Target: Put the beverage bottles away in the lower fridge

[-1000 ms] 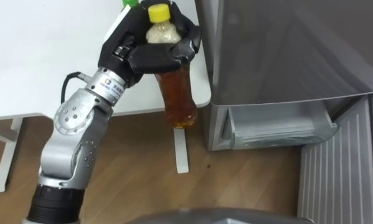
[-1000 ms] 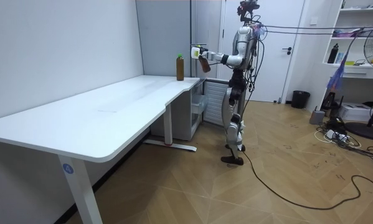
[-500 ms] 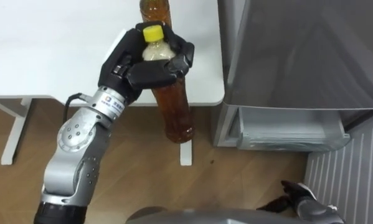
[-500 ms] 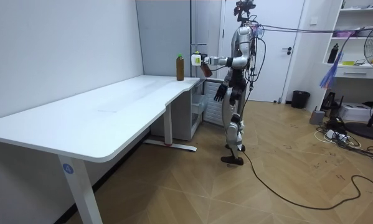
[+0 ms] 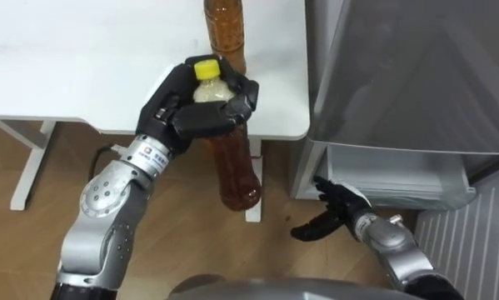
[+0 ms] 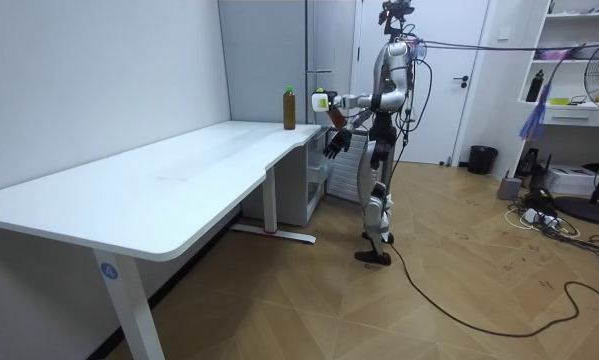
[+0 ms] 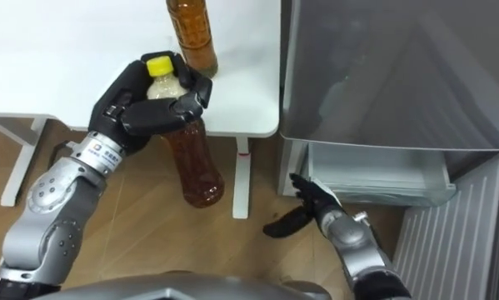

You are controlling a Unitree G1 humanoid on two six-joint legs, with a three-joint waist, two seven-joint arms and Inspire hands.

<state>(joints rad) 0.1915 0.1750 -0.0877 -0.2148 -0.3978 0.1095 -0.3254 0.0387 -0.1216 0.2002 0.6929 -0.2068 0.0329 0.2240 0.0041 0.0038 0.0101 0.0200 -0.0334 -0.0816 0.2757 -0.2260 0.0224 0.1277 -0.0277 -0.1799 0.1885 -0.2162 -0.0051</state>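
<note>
Bottle [image 5: 234,162] in curled left hand [image 5: 201,122]

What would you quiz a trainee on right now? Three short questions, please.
1. True or false: the left robot hand is shut on the yellow-capped bottle.
2. Where does the second bottle stand? A) on the white table B) on the floor C) inside the fridge.
3. Fill in: the right robot hand, near the lower fridge compartment, is ___.
Key: 1 true; 2 A; 3 open.
</note>
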